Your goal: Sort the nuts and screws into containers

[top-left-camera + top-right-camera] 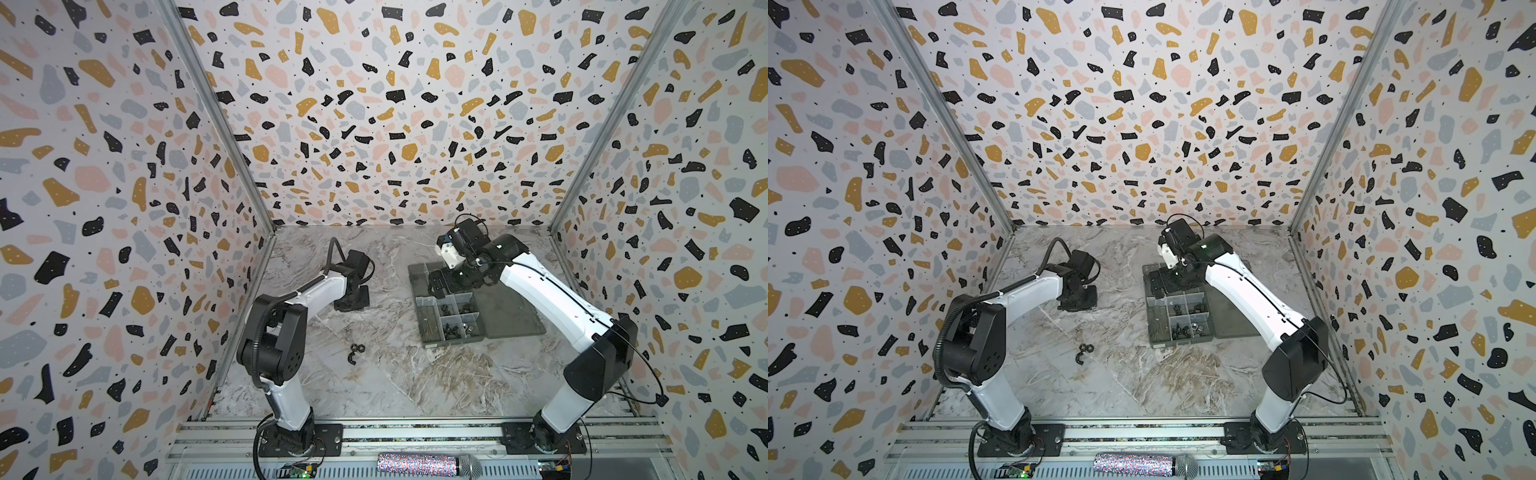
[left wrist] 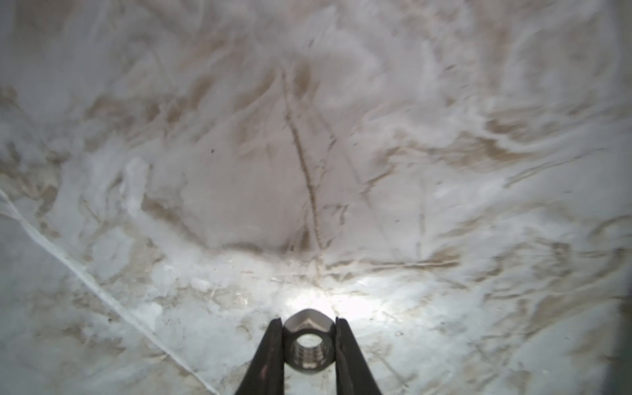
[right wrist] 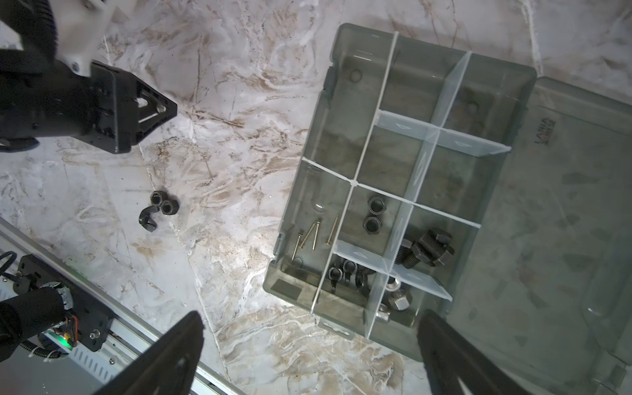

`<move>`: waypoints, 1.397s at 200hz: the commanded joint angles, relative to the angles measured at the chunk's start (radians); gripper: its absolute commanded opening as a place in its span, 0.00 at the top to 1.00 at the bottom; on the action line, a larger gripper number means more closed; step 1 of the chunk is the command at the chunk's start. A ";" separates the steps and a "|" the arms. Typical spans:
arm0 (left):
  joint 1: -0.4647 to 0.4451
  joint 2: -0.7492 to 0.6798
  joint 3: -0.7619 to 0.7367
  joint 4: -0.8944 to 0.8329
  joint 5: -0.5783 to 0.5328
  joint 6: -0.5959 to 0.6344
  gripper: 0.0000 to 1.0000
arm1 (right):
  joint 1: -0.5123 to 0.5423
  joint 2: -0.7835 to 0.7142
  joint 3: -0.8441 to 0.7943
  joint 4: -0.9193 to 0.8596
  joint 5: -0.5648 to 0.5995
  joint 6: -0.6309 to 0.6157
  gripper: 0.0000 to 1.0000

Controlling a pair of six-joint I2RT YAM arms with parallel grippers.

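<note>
**Left claw grips silver nut; right claw open over box**

Left claw [image 2: 308, 323]: jaws are closed on a shiny silver hex nut [image 2: 308, 345], pinched across its flats, with the threaded bore facing the wrist camera. In both top views this claw [image 1: 351, 297] sits over the far left part of the marble-patterned bench [image 1: 374, 374], well apart from the box. Cannot tell whether the nut touches the bench, because the wrist view is blurred.

Right claw [image 3: 311, 318]: jaws are spread wide with nothing between them. It hangs above the far end of the smoky-grey translucent plastic organiser box [image 3: 307, 136]. The hinged lid [image 3: 564, 205] lies flat open beside the box.

Box contents, right wrist view:
- Thin brass-coloured screws [image 3: 313, 236] are in the long compartment on the side away from the lid.
- Two black hex ring nuts [image 3: 374, 215] are in the adjoining middle compartment.
- Black winged nuts [image 3: 347, 273] are in the compartment next to that one.
- Short black bolts [image 3: 424, 248] are in a lid-side compartment.
- Silver domed nuts [image 3: 396, 297] are in the lid-side corner compartment.

Loose on the bench: a pair of black hex nuts [image 3: 168, 207] touching each other, with a black winged piece [image 3: 147, 222] just beside them. In a top view the pair [image 1: 358, 348] lies between the left arm and the box.
</note>
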 commanded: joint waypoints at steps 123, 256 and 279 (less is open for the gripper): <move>-0.515 0.443 0.868 -0.313 0.103 0.012 0.77 | -0.409 -0.556 -0.371 -0.180 0.175 0.135 0.01; -0.604 0.540 0.845 -0.233 0.248 -0.010 0.76 | -0.451 -0.664 -0.424 -0.256 0.150 0.147 0.01; -0.605 0.540 0.834 -0.217 0.256 -0.014 0.76 | -0.452 -0.653 -0.422 -0.255 0.151 0.134 0.01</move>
